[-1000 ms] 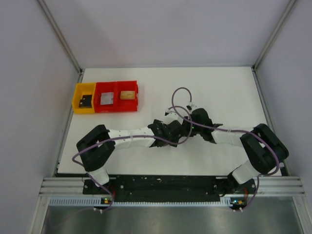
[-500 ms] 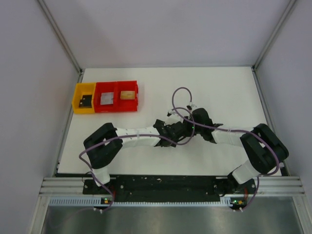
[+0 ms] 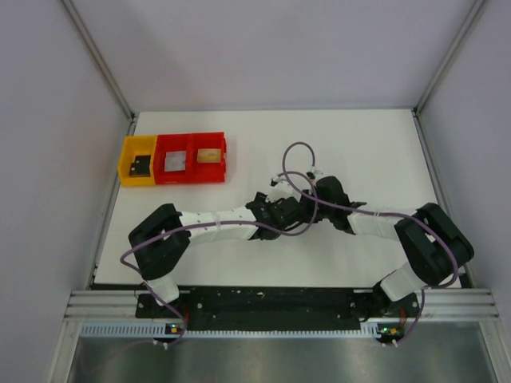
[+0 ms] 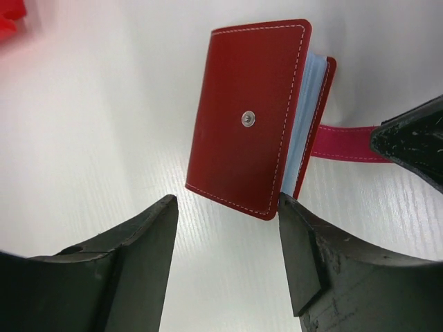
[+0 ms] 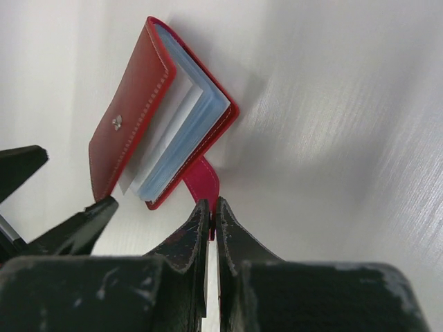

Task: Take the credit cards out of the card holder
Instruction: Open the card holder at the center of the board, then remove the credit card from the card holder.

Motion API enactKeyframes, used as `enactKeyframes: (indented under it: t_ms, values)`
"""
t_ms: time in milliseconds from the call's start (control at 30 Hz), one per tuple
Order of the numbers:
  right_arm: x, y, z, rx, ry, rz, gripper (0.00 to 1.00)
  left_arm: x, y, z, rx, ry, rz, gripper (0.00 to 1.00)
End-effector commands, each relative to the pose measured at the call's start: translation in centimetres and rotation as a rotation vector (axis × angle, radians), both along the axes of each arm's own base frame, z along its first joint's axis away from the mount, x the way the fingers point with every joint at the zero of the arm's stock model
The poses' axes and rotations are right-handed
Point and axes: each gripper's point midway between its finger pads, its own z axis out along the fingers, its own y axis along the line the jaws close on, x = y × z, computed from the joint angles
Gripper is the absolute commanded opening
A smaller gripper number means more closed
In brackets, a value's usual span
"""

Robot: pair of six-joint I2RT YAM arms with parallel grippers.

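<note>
At the middle of the worktop (image 4: pixel 90 104), between your two arms, the red card holder (image 4: pixel 249 117) is half open, with its snap cover turned toward the left arm. Your right pincer (image 5: pixel 212 207) is clenched on the holder's pink strap (image 5: pixel 202 180). Your left pincer (image 4: pixel 227 207) is released, its jaws apart on either side of the cover's nearest end. Grey-blue pockets (image 5: pixel 176 138) show between the covers; single cards cannot be told there.
</note>
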Motion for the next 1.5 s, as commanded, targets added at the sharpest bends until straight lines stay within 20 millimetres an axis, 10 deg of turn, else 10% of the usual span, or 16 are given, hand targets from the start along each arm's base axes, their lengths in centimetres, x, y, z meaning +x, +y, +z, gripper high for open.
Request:
enactKeyframes:
  t_ms: [0,433,667,1200,1467]
  values:
    - [0.4,0.1,1.4,0.019,-0.048,0.031,0.0,1.6,1.2,3.5,-0.031,-0.101,0.042,0.64]
    - [-0.2,0.4,1.4,0.013,-0.034,0.09,0.0,5.0,5.0,2.5,-0.045,-0.076,0.137,0.64]
    - [-0.2,0.6,1.3,0.01,-0.019,0.103,0.0,6.2,7.1,0.0,-0.112,0.012,0.175,0.47]
    - [0.1,0.5,2.4,-0.026,-0.016,0.11,0.01,2.5,7.4,-3.7,-0.318,0.218,0.176,0.24]
    - [1.1,0.5,7.5,-0.019,-0.092,0.095,0.37,1.1,6.4,-3.5,-0.405,0.251,0.157,0.2]
